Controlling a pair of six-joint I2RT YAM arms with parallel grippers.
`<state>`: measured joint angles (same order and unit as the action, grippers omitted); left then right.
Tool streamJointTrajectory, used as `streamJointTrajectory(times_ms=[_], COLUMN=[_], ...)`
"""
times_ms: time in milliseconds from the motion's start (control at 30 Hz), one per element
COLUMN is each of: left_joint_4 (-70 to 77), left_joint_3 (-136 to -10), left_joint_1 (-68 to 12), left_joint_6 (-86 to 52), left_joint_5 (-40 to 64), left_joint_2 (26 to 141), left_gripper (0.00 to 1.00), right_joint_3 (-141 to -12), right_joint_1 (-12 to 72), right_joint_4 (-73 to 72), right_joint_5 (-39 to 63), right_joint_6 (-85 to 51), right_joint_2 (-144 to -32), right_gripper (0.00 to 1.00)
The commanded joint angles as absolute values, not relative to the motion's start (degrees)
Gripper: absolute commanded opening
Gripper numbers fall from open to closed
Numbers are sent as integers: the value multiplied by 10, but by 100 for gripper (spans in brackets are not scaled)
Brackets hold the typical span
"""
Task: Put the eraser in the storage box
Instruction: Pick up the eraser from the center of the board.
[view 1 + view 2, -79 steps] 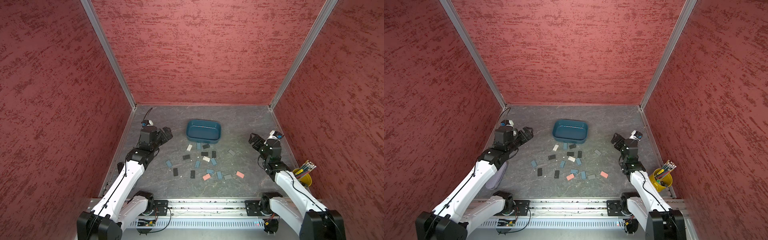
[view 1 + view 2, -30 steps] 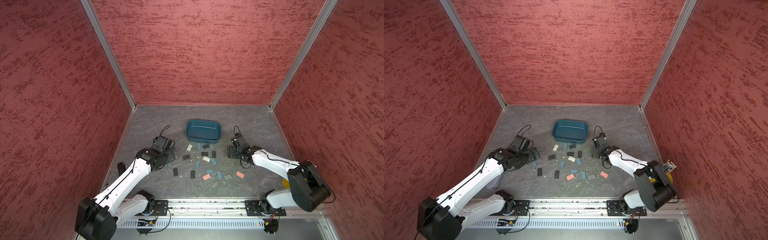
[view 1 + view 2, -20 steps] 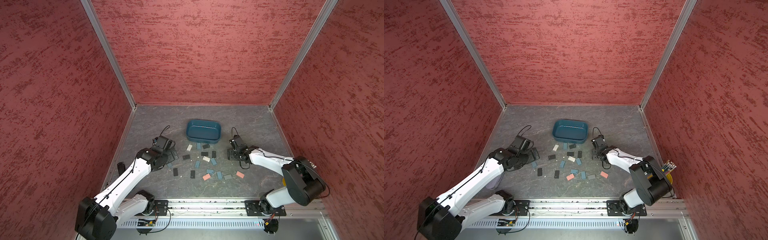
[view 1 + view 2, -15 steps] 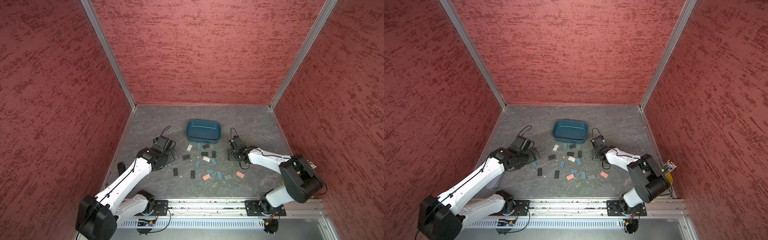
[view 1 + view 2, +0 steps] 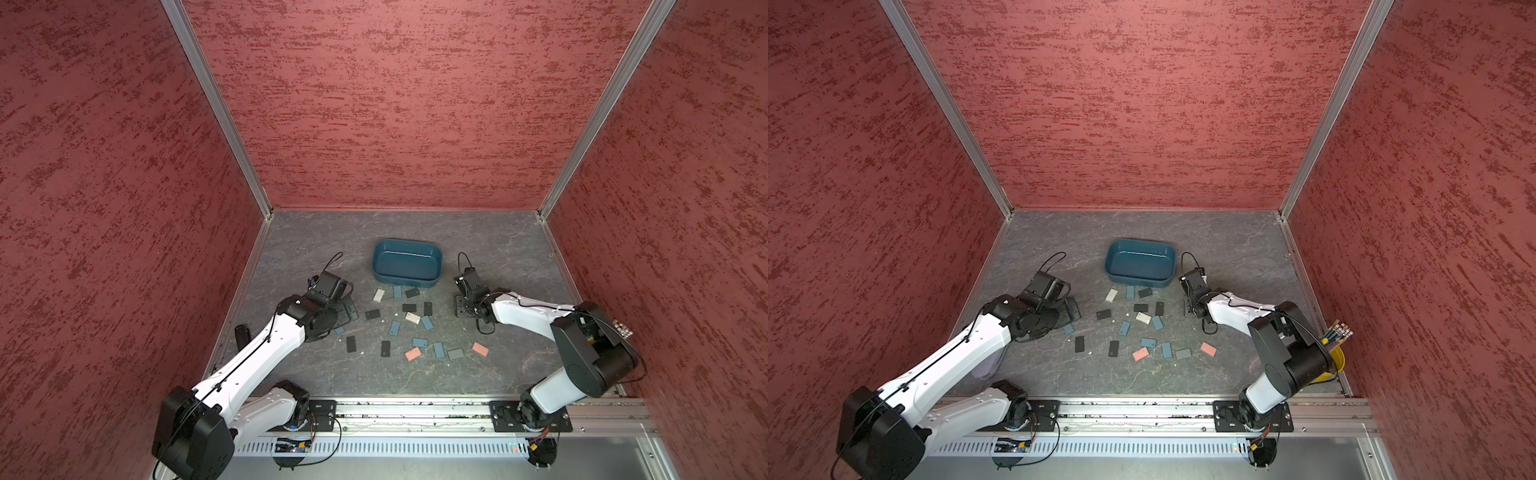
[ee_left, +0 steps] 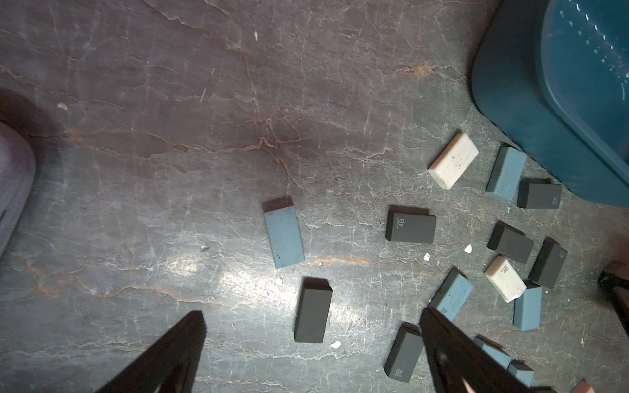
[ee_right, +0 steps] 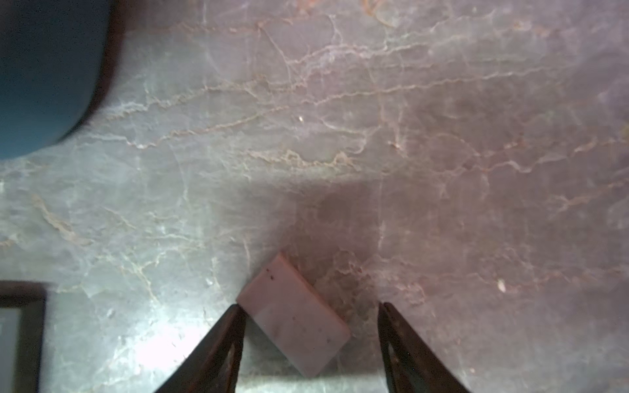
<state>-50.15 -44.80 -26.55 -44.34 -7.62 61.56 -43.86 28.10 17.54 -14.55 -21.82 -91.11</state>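
I'm narrowing the right claw (image 7: 310, 305), not yet clamped, around the eraser (image 7: 292, 314) by the box (image 5: 405, 281); left claw (image 6: 311, 313) is gaping.

Worktop (image 7: 442, 136): we see smooth grey stone-look veining, softly sheened beneath the right hand (image 7: 310, 306).
Pale eraser (image 7: 292, 320): matt, rubbery, dirt-specked, between that hand's fingers (image 7: 221, 347), which look dark and hard.
Black eraser (image 6: 311, 326): we read matt, smooth rubber, just ahead of the left hand (image 6: 311, 313).
Storage box (image 6: 561, 85): smooth teal plastic, glossier inside, ahead-right of the left hand.
Walls (image 5: 395, 104): rough, matt red render.
Frame rails (image 5: 215, 104): bare brushed-looking metal.
Arm shells (image 5: 257, 353): glossy white plastic, we think; joints matt black.
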Motion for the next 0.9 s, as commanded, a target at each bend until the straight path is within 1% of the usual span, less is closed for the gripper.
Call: streamJointTrajectory(times_ms=[0,67,200,400,533,733,867], left_joint_4=[-504,-503,-505,-510,-510,-510,-511], left_joint_3=[-457,-459,-464,-469,-472,-470,-470], left_joint_1=[-269,-269,-270,-272,-273,-277,-277], left_joint_6=[-449,-449,-449,-447,-448,-448,-448], left_joint_5=[-83,-81,-78,-79,-76,-75,-75], left_joint_2=[617,620,624,624,629,630,633], left_gripper=[100,100,100,100,100,100,100], right_joint_3=[-452,-458,-462,-452,-443,-432,-434], right_joint_1=[286,286,286,290,294,308,308], right_joint_4=[168,170,175,182,190,194,197], right_joint_5=[-137,-133,-116,-69,-63,-51,-55], right_joint_6=[-209,-206,-204,-208,-215,-226,-227], right_joint_2=[-928,-937,-946,-944,-942,-937,-942], right_gripper=[63,62,53,51,47,46,37])
